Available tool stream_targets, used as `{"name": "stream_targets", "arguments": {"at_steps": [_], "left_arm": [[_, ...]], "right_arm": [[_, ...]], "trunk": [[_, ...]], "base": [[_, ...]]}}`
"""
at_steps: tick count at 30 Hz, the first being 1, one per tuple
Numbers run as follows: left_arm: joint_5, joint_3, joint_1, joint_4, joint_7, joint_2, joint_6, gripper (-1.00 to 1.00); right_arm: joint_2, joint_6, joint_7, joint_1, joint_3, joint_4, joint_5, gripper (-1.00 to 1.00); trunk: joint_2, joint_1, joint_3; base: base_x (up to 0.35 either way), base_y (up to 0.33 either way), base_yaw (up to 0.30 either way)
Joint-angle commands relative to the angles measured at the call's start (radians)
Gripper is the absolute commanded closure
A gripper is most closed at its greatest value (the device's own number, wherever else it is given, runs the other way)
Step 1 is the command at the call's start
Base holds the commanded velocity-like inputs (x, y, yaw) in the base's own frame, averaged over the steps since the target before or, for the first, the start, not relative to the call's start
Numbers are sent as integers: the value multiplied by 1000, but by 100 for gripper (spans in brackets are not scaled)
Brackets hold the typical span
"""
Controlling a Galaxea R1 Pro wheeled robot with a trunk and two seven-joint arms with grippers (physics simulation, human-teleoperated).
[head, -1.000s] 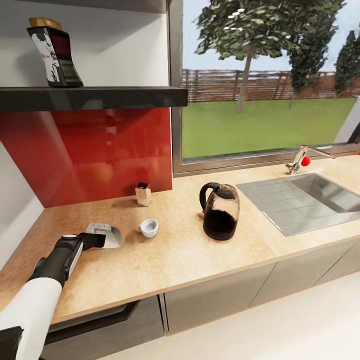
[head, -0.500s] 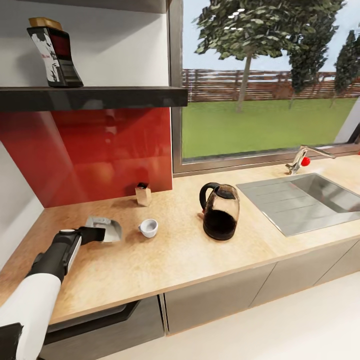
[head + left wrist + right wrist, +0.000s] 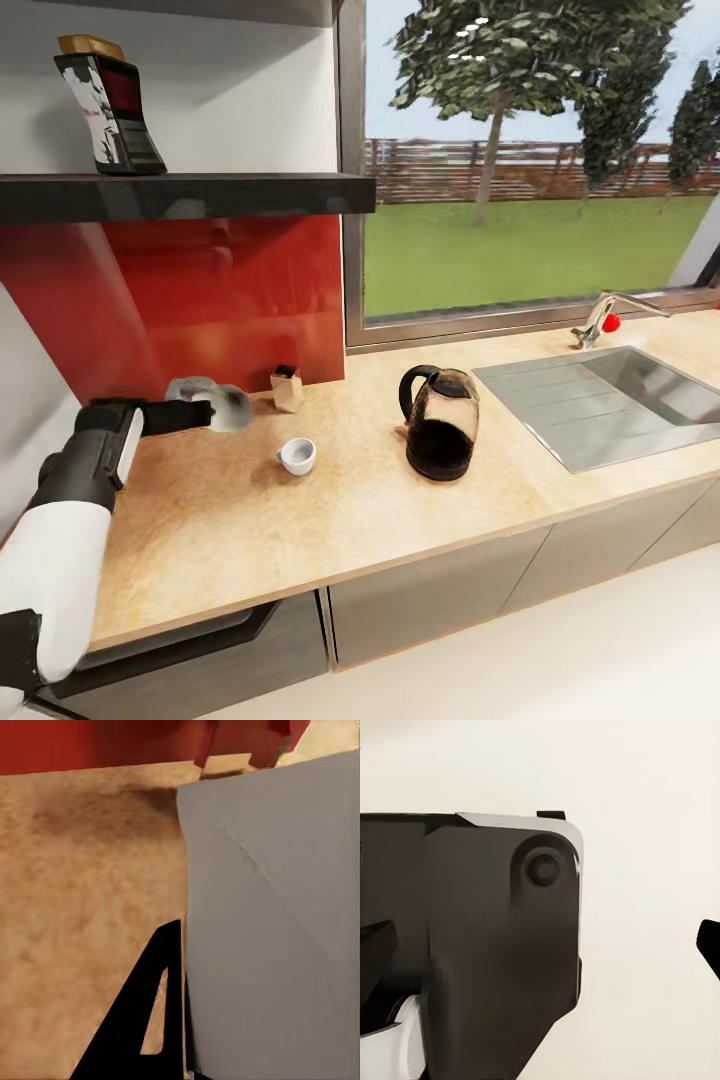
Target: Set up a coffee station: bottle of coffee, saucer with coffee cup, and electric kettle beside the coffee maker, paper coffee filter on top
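Near the table's back-left corner: the left end effector (image 3: 205, 410) hangs above the pale beige table (image 3: 330, 520), close to the red backsplash (image 3: 190, 300).
Left end effector state: closed on a thin white folded paper coffee filter (image 3: 222, 405); in the left wrist view the pale grey sheet (image 3: 277, 937) lies flat against one black finger (image 3: 142, 1020).
Right end effector: how far open it is cannot be told; the right wrist view gives a dark robot housing (image 3: 487, 937) against a cream surface.
Containers, kettle: one rounded clear glass electric kettle (image 3: 440, 422) with a black loop handle, upright mid-table, left of the sink, its lower half filled with dark liquid.
Containers, cup: one tiny white coffee cup (image 3: 296, 456), upright on the bare table between the kettle and the left end effector; nothing can be made out inside it.
Containers, jar: one small dark bottle of coffee with a yellow-gold lid (image 3: 110, 105), tilted, on the thick dark grey floating kitchen shelf (image 3: 190, 192) above the backsplash, well above the left end effector.
Filter relative to cup: up and toward the back-left of the cup, apart from it.
Back edge: one small tan block with a dark top (image 3: 287, 389) against the backsplash, just beside the held filter.
Right end of table: one steel sink (image 3: 610, 400) with one tap (image 3: 600, 318) at the window edge.
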Motion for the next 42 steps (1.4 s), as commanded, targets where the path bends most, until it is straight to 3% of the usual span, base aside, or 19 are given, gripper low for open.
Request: {"name": "stream_targets", "arguments": {"at_steps": [1,5,6,7,10,12,14,16,18,24,42], "left_arm": [[-13,3,-11,-9,-49,10,50,100],[-11,4,-33,-21,-107,46,132,100],[-14,12,-60,-28,-134,72,181,100],[-13,21,-68,-28,-135,74,184,100],[-11,61,-114,-20,-136,74,195,100],[-10,61,-134,-24,-137,73,197,100],[-9,60,-165,-19,-139,71,199,100],[-9,58,-188,-17,-159,63,199,100],[-9,57,-207,-16,-223,61,199,100],[-11,57,-208,-26,-342,65,198,100],[-12,57,-200,-31,-359,67,194,100]], "right_arm": [[1,-3,1,-1,1,7,-1,-100],[0,-3,4,-1,0,32,-1,-100],[1,-2,7,-1,-1,32,-1,-100],[1,-2,7,-1,-1,31,-1,-100],[14,-3,0,-1,-1,29,-4,-100],[47,-3,-2,-1,-1,28,-3,-100],[57,-2,-3,-1,-3,28,-4,-100],[59,-3,-4,-1,-6,28,-4,-100],[55,-3,-4,-1,-8,29,-5,-100],[49,-3,-3,-1,-11,24,-7,-100],[49,-3,-2,-1,-10,26,-7,-100]], "trunk": [[-2,1,-2],[-2,1,-2],[-2,1,-2],[-2,1,-2],[-2,1,-2],[-2,1,-2],[-2,1,-2],[-2,1,-2],[-2,1,-2],[-2,1,-2],[-2,1,-2]], "base": [[0,0,0],[0,0,0],[0,0,0],[0,0,0],[0,0,0],[0,0,-6],[0,0,-24],[0,0,-6],[0,0,-2],[0,0,-54],[0,0,-256]]}}
